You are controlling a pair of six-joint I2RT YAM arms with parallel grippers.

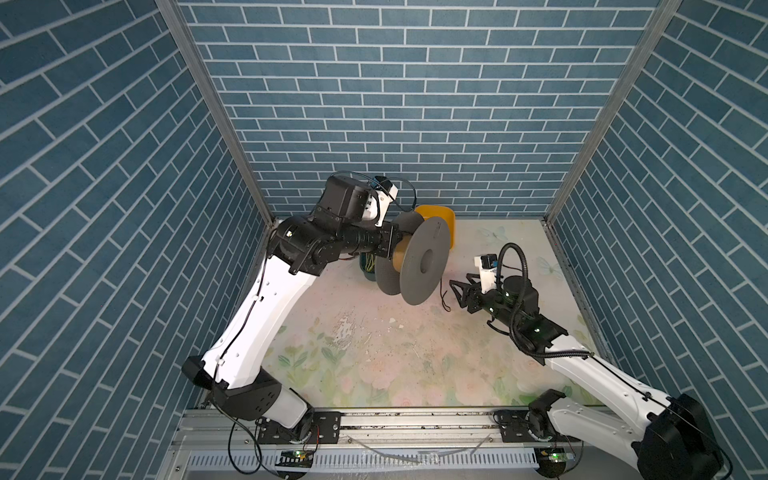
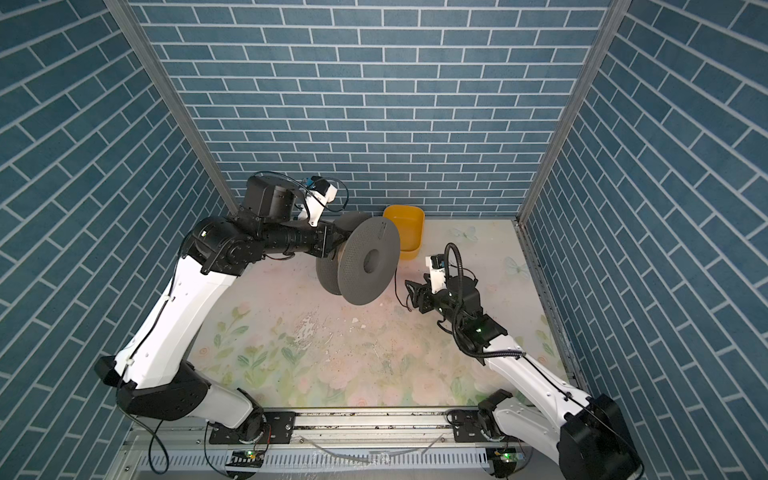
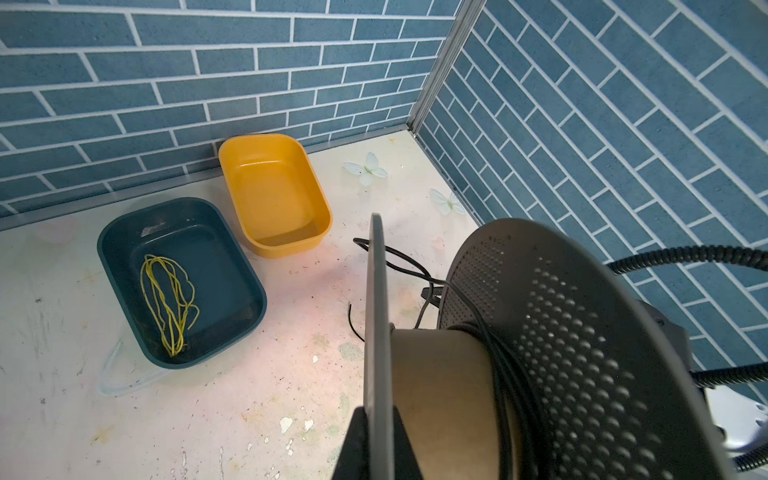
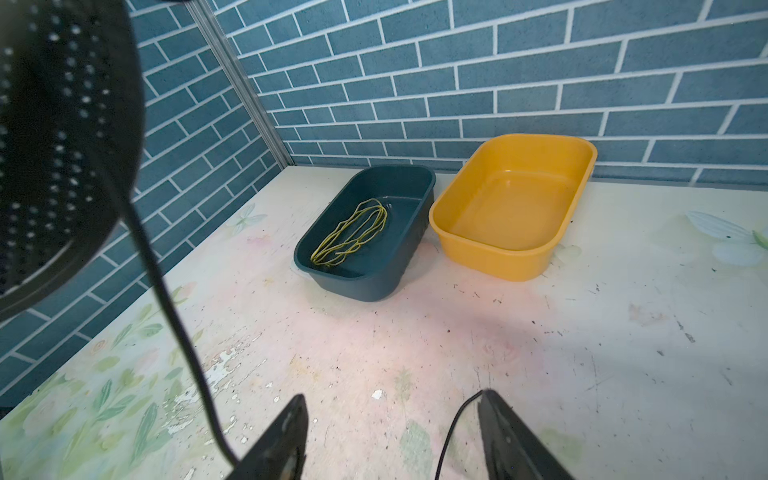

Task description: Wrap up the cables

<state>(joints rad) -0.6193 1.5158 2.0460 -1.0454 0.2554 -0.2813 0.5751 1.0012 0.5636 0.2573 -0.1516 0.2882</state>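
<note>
Clamped hard with the left gripper (image 3: 377, 419) on one flange of the grey spool (image 1: 424, 262), held clear of the table (image 1: 374, 353) at the centre of both top views. Winding the cables (image 4: 164, 291): a few black turns round the cardboard core, then a slack tail dropping just right of centre, between spool and right gripper (image 4: 392, 399). Standing by there with jaws apart, black line running past one finger, thin end at the tip of the other, nothing pinched. To do it well: close lightly on the cables, hold gentle tension, guide between the flanges, lay turns side by side, mind the rim. Scanning for writing: no brand, no label, nothing legible.
</note>
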